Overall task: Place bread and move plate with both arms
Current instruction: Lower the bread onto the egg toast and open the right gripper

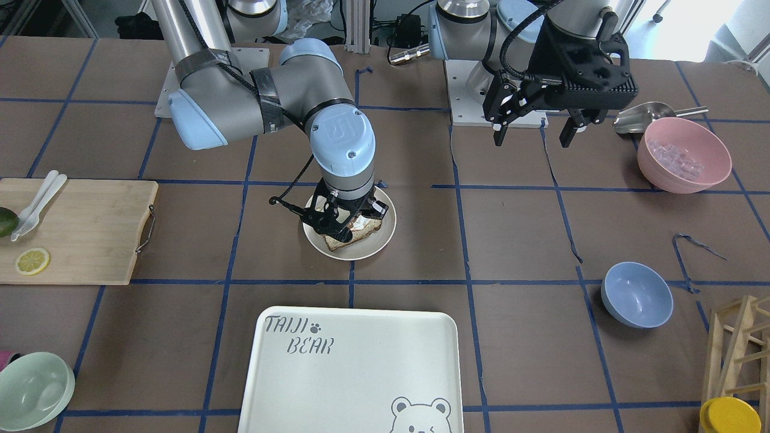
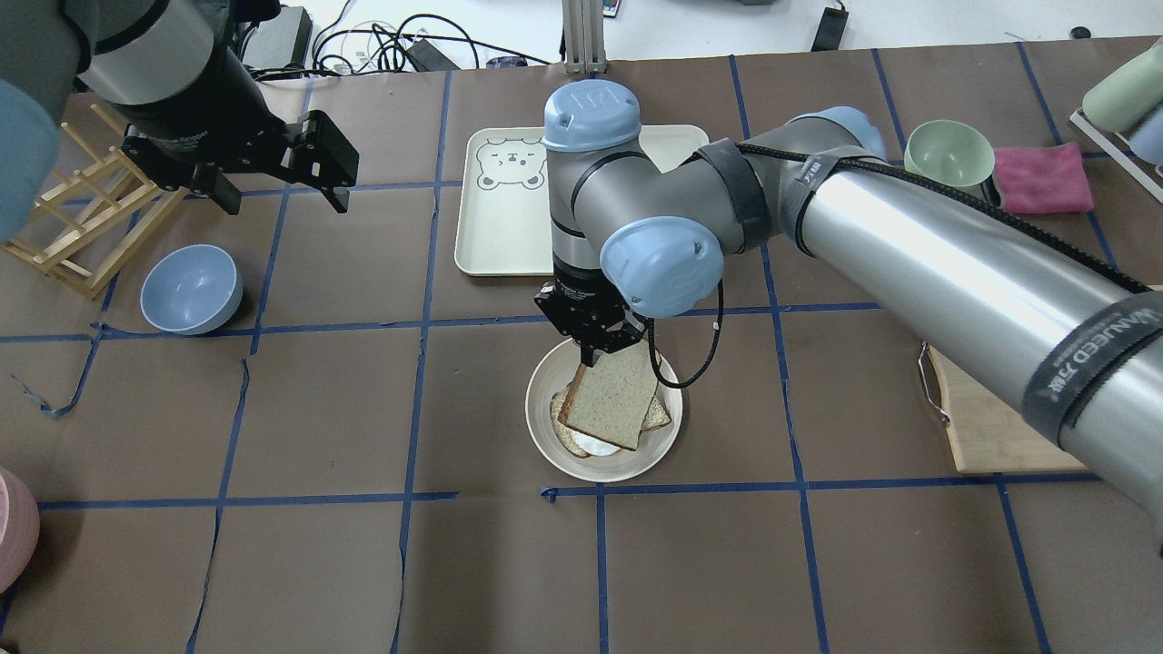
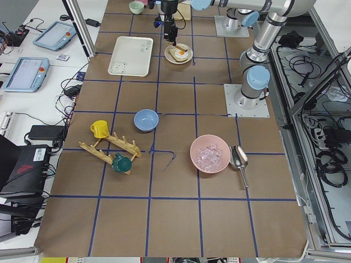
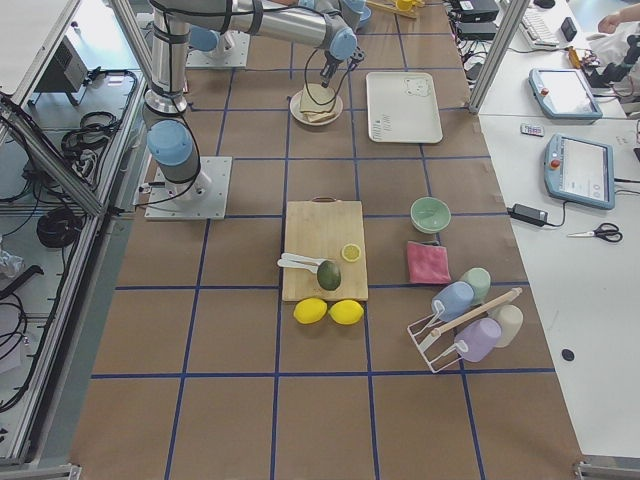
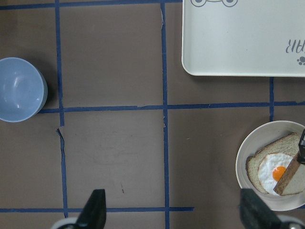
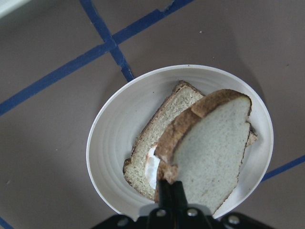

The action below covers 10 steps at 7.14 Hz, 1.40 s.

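Right jaws clamped on bread, tilted over egg-topped slice in plate. Left jaws released, well apart, above surface.

The table was smooth and matt brown, gridded with blue tape. The plate looked smooth and off-white with a dull sheen and faint rings in its wall. The bread had a porous, speckled crumb and a rough brown crust; the egg had a glossy yolk. The right arm was satin silver metal with glossy light-blue plastic caps. The left gripper and right gripper were matt black plastic. The board and rack were bare pale wood. The scoop was shiny metal, the tray smooth, the cloth soft pink fabric. 2 bowls, the blue bowl and pink bowl, looked like matt plastic.
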Available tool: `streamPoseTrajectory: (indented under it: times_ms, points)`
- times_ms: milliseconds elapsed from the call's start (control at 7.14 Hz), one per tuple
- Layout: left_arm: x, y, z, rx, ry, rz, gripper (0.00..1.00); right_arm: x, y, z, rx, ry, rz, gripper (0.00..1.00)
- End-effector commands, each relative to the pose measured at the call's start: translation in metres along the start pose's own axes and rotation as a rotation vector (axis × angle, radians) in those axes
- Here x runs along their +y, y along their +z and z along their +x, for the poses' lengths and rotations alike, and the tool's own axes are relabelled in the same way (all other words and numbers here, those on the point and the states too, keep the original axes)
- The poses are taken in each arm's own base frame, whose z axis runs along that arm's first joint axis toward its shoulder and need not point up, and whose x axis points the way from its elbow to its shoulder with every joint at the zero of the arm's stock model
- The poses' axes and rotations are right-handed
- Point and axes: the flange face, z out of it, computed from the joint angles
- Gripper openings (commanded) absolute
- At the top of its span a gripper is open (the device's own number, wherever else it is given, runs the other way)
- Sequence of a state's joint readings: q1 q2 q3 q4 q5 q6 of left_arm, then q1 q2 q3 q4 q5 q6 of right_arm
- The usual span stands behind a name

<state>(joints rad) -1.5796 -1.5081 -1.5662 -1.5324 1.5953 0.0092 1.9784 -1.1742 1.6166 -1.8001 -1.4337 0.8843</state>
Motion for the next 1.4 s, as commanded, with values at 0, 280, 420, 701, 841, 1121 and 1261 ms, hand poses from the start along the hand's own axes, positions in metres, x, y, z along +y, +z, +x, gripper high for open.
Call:
streamPoseTrajectory:
  times_ms: [0, 280, 420, 701, 841, 1121, 1261]
  points:
    - [0.000, 0.000, -0.001, 0.000, -0.001, 0.000, 1.00, 0.003, 0.002, -0.003, -0.002, -0.026, 0.007, 0.00]
    - [0.000, 0.000, -0.001, 0.001, -0.003, 0.000, 1.00, 0.002, 0.003, -0.003, -0.003, -0.022, 0.007, 0.71]
    - [0.000, 0.000, 0.000, 0.000, 0.000, 0.000, 1.00, 0.003, 0.006, -0.002, 0.000, -0.017, 0.003, 0.89]
    - [0.000, 0.000, 0.000, 0.000, 0.000, 0.000, 1.00, 0.003, 0.007, -0.001, 0.002, -0.021, 0.003, 1.00]
    - [0.000, 0.000, 0.000, 0.000, 0.000, 0.000, 1.00, 0.000, -0.007, 0.002, -0.017, -0.045, 0.025, 1.00]
    - [0.000, 0.001, 0.000, 0.002, 0.000, -0.003, 1.00, -0.003, -0.053, 0.017, -0.064, -0.167, 0.113, 1.00]
    - [-0.002, 0.003, -0.001, 0.003, 0.002, -0.003, 1.00, -0.020, -0.076, 0.036, -0.080, -0.242, 0.142, 1.00]
